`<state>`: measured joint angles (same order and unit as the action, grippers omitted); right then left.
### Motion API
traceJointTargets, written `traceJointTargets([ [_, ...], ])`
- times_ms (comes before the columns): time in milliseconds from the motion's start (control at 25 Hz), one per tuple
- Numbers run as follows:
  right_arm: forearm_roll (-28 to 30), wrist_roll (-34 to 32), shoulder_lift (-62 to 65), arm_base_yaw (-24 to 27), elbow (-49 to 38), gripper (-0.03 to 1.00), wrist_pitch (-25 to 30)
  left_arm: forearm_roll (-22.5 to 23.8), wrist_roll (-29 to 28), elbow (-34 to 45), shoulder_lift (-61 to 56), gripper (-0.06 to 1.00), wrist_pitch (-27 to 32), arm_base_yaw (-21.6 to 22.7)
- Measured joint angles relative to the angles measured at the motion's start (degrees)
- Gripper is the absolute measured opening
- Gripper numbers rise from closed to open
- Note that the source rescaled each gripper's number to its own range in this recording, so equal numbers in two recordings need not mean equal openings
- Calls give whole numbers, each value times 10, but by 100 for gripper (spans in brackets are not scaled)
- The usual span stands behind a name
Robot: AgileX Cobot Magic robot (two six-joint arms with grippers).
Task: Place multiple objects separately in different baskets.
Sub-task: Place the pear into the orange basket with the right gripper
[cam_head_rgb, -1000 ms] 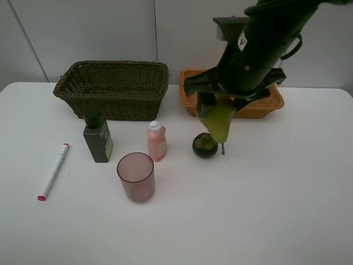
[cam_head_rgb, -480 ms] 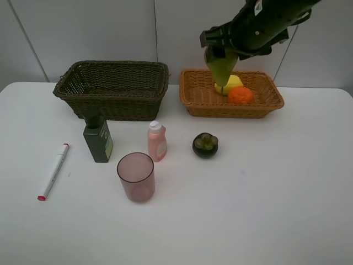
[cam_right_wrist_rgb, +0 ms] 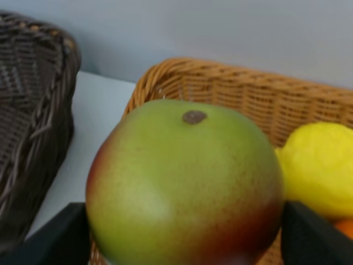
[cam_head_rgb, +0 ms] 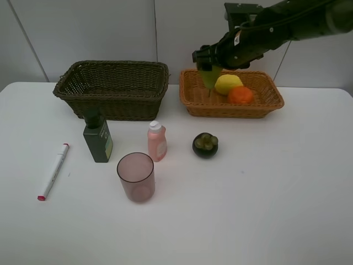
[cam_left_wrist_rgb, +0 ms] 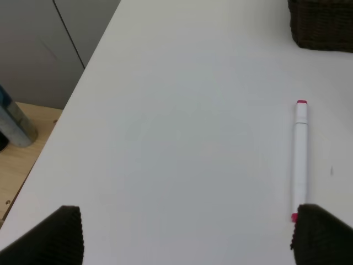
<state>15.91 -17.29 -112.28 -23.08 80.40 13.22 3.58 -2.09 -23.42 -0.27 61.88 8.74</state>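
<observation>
My right gripper (cam_head_rgb: 210, 68) is shut on the green-red pear (cam_head_rgb: 209, 78) and holds it over the left end of the light orange-tan basket (cam_head_rgb: 231, 112). A yellow lemon (cam_head_rgb: 228, 83) and an orange (cam_head_rgb: 240, 95) lie in that basket. In the right wrist view the pear (cam_right_wrist_rgb: 185, 176) fills the space between the fingers (cam_right_wrist_rgb: 60, 237), with the lemon (cam_right_wrist_rgb: 317, 165) beside it. The dark mangosteen (cam_head_rgb: 205, 144), pink bottle (cam_head_rgb: 157, 141), green bottle (cam_head_rgb: 98, 141), pink cup (cam_head_rgb: 135, 176) and marker (cam_head_rgb: 53, 171) stand on the table. My left gripper (cam_left_wrist_rgb: 190, 243) is open near the marker (cam_left_wrist_rgb: 300, 157).
The deep dark basket (cam_head_rgb: 113, 88) stands at the back left with nothing showing in it. The white table's left edge (cam_left_wrist_rgb: 66, 105) runs close to the left gripper, with floor beyond it.
The right arm carried the pear from above the table beside the mangosteen back over the light basket's left end. The rest stayed put.
</observation>
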Motion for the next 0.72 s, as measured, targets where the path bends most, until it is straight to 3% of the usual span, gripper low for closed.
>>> traceJointTargets([
  [280,15,1,-71,1,92,19,42,0,0,0,0,100,0,0],
  [720,15,2,-83,8,98,19,69,0,0,0,0,100,0,0],
])
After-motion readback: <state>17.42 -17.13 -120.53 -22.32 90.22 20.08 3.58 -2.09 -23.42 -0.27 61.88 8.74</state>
